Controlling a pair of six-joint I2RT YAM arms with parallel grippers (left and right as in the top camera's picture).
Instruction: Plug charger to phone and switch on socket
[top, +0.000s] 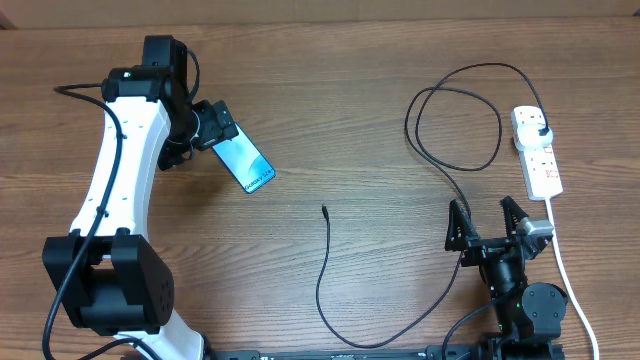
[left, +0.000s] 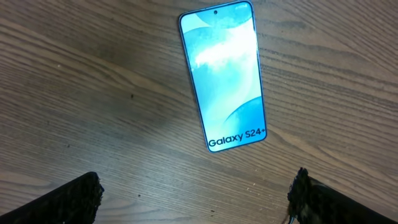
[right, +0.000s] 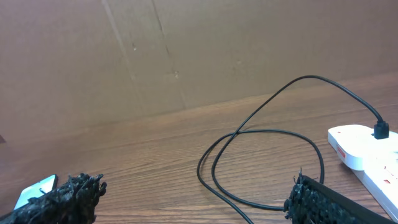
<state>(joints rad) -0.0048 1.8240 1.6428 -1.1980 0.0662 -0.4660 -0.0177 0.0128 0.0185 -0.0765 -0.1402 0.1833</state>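
Observation:
The phone (top: 247, 165) lies flat on the wooden table with its light-blue screen up; in the left wrist view the phone (left: 227, 74) is just ahead of my open left gripper (left: 196, 196). From overhead my left gripper (top: 220, 128) hovers at the phone's far end. The charger's connector tip (top: 325, 209) lies loose mid-table. Its black cable (right: 311, 77) loops round to a black plug (top: 541, 130) seated in the socket (top: 537, 150). Near the table's front edge, left of the strip, my right gripper (top: 484, 215) is open and empty.
The strip's thick white cord (top: 565, 270) runs down past my right arm. A cable loop (top: 455, 125) lies between the strip and the table's middle. A brown cardboard wall (right: 186, 50) stands behind the table. The phone's corner (right: 34, 188) shows at far left in the right wrist view.

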